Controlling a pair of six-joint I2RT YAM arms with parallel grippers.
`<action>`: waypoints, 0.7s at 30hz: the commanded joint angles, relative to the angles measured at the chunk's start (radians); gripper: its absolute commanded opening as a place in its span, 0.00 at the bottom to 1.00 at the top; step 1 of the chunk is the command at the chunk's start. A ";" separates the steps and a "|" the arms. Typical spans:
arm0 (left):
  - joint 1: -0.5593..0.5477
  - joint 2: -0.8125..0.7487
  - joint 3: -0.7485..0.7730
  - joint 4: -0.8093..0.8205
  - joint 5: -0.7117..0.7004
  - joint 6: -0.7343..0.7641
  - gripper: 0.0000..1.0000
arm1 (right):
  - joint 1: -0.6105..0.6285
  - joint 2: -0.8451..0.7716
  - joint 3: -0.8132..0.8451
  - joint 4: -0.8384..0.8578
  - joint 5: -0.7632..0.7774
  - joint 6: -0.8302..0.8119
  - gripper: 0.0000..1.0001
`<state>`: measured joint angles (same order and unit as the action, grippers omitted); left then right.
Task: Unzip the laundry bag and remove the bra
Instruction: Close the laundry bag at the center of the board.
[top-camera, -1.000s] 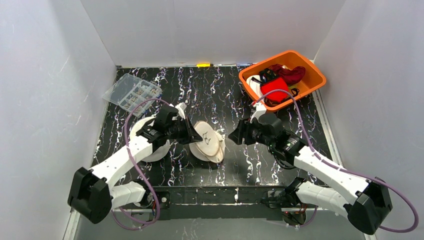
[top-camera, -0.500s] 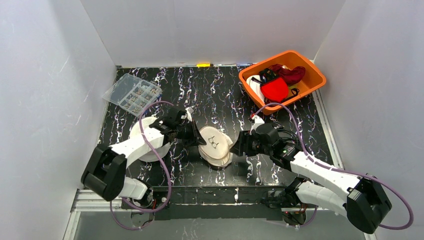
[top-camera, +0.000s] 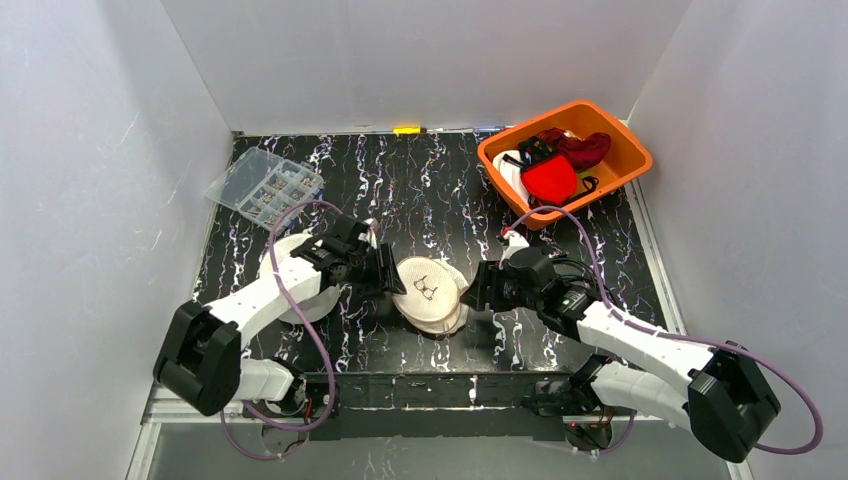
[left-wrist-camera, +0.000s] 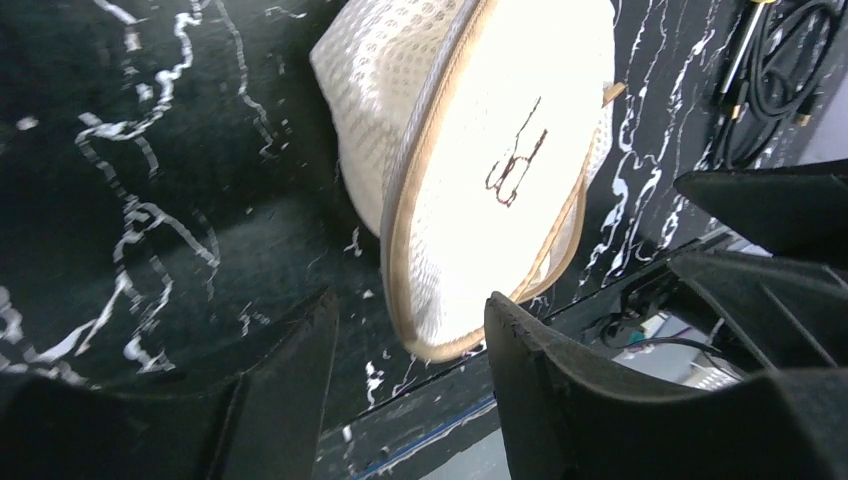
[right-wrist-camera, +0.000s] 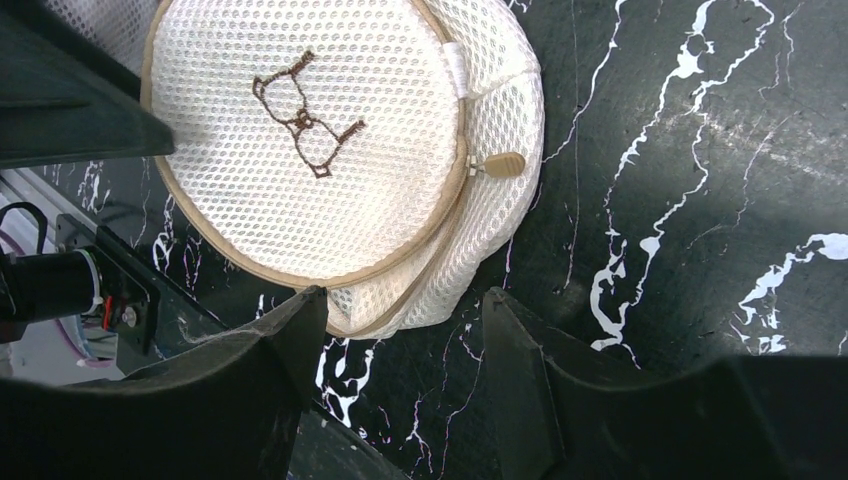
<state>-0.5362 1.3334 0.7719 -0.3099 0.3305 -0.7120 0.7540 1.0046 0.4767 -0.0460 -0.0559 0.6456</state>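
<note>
Two tools work near the front edge of the worktop, one on each side of a single laundry bag.

- The left tool is open. Its fingers are spread, and the bag's lower rim lies in the gap.
- The right tool is also open. Its fingers are spread just below the bag's edge.

The bag is round white mesh with tan piping and tilts on its edge. It bears one bra outline. One tan zip pull hangs at its side. The mesh hides what is inside.

One white round item lies under the left arm. Farther left is one clear compartment box. At the far right, one orange bin holds a heap of red, dark and white garments, whose number cannot be told.
</note>
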 joint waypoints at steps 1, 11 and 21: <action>-0.001 -0.089 0.076 -0.219 -0.122 0.086 0.54 | -0.001 0.018 -0.008 0.038 0.012 0.028 0.66; -0.002 -0.021 0.094 -0.101 -0.148 0.069 0.40 | 0.016 0.108 -0.025 0.139 -0.015 0.151 0.66; -0.021 0.109 0.077 0.008 -0.095 0.047 0.16 | 0.030 0.206 0.019 0.091 0.036 0.150 0.64</action>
<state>-0.5423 1.4307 0.8413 -0.3393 0.2050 -0.6609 0.7757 1.1835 0.4492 0.0357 -0.0463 0.7841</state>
